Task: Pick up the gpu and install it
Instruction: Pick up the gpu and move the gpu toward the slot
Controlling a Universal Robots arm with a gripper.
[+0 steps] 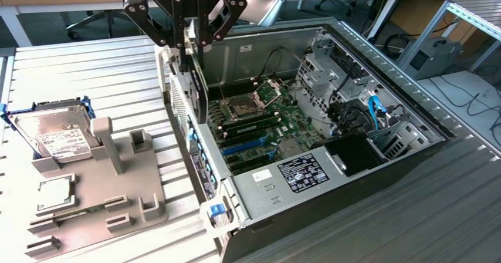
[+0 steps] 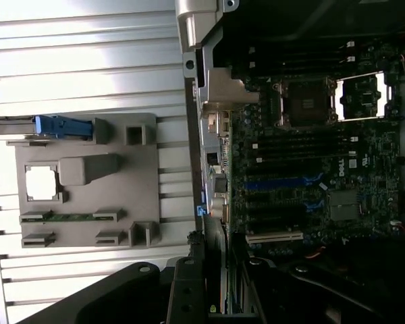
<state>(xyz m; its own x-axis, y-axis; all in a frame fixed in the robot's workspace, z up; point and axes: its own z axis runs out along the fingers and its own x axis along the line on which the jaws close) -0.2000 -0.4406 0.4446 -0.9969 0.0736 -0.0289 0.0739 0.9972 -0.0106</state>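
Note:
The gpu (image 1: 197, 87) is a slim dark card hanging upright, edge-on, with my gripper (image 1: 193, 40) shut on its upper edge. It hovers over the open computer case (image 1: 407, 107), near the case wall on the exterior view's left, above the motherboard (image 1: 262, 125) and its blue slots (image 1: 244, 147). In the wrist view the gpu (image 2: 216, 270) runs as a thin edge between my dark fingers (image 2: 183, 293), pointing toward the motherboard (image 2: 304, 175) and its blue slot (image 2: 277, 183).
A grey fixture plate (image 1: 102, 198) lies at the exterior view's left of the case on the slatted table. It carries a silver hard drive (image 1: 51, 135) in a blue bracket and a square processor chip (image 1: 55, 194). Cables and a drive cage (image 1: 368, 116) fill the case's other side.

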